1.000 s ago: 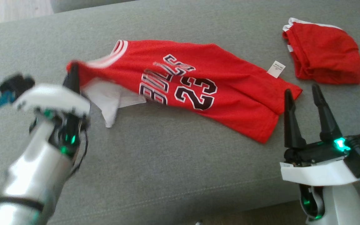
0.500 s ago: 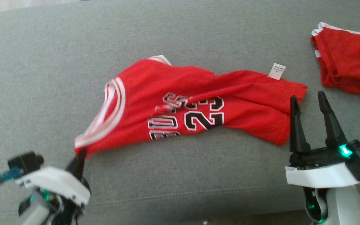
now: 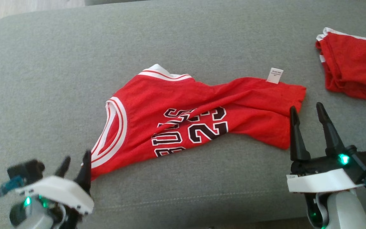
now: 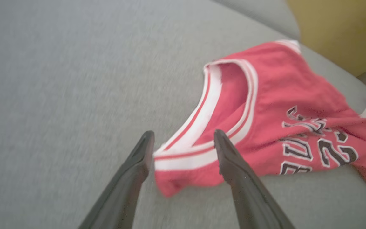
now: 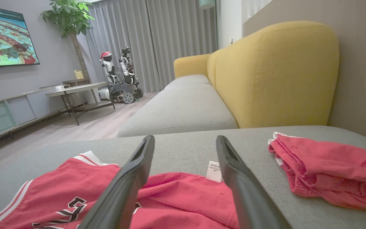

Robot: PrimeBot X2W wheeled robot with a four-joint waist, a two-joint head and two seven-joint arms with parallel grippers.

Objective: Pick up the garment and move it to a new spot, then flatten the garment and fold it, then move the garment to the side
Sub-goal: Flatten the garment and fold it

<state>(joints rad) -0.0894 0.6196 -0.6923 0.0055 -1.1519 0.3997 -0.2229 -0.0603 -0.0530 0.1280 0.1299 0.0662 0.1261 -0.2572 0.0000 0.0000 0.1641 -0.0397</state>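
Observation:
A red basketball jersey [image 3: 199,117] with white trim and black lettering lies rumpled on the grey cushion [image 3: 183,41], its armhole end toward my left. My left gripper [image 3: 75,163] is open at the jersey's lower-left corner; in the left wrist view the trimmed corner of the jersey [image 4: 208,140] lies between the spread fingers of the gripper [image 4: 183,141], not pinched. My right gripper [image 3: 307,113] stands open just off the jersey's right hem. In the right wrist view the jersey [image 5: 176,197] and its white label [image 5: 213,171] lie under the open gripper [image 5: 184,143].
A second red garment [image 3: 353,68], bunched, sits at the cushion's far right, also seen as the bunched garment [image 5: 326,168]. A yellow sofa back [image 5: 272,73], wooden floor, a table and another robot [image 5: 119,76] stand beyond.
My left gripper has opened and let go of the jersey's corner. The jersey, dragged toward the cushion's front over the past second, now lies settled. The head camera shifted slightly.

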